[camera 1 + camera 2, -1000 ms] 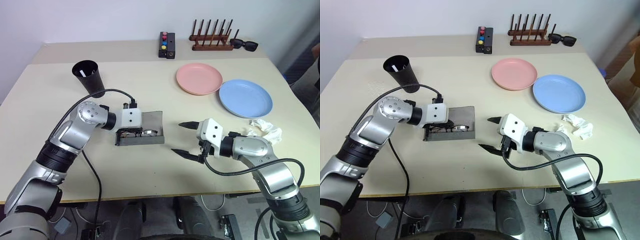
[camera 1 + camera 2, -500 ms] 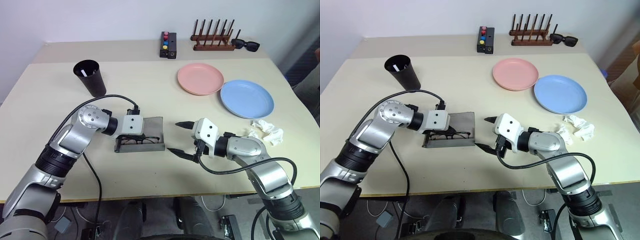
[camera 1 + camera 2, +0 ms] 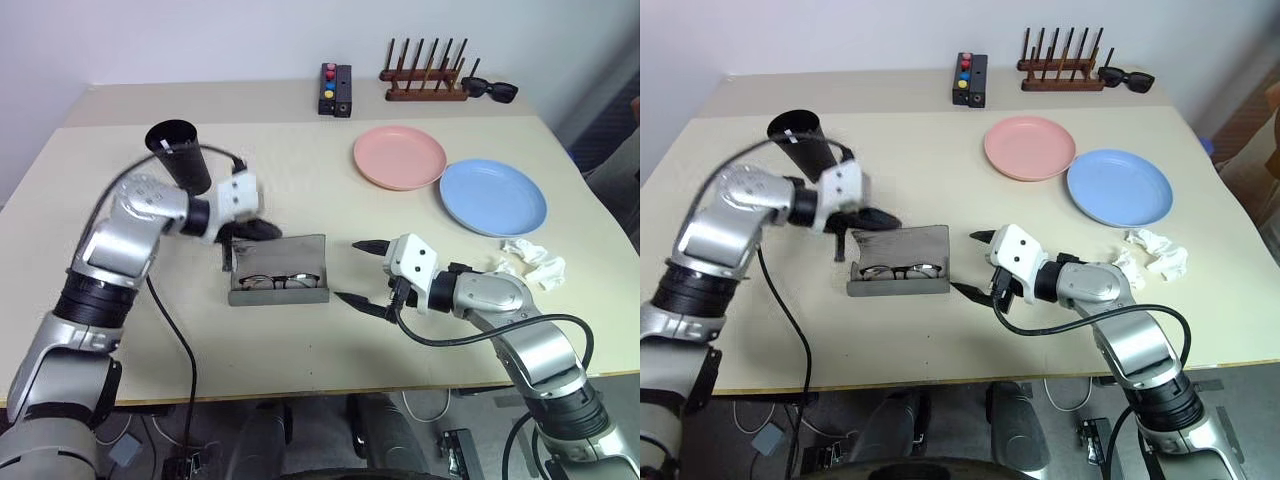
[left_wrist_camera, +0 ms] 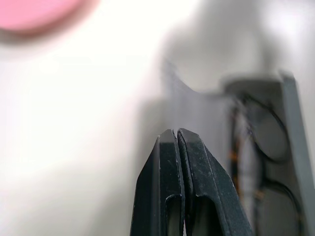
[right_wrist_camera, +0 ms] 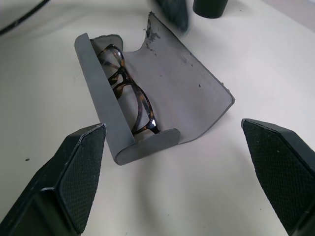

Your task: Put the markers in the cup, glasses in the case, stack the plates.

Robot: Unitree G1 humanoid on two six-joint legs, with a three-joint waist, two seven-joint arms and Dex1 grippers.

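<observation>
glasses (image 5: pixel 129 93) in open grey case (image 5: pixel 189 93), no legible writing

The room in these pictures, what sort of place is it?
Probably an office or lab test room: a wide beige table against a plain white wall, with cables and a power strip on the floor beneath.

Bare desk (image 3: pixel 300 190) is seen between the cup (image 3: pixel 180 155) and the pink plate (image 3: pixel 398 157). The open case (image 3: pixel 278 270) lies in the middle, with the right gripper (image 3: pixel 360 272) just beside it.
</observation>
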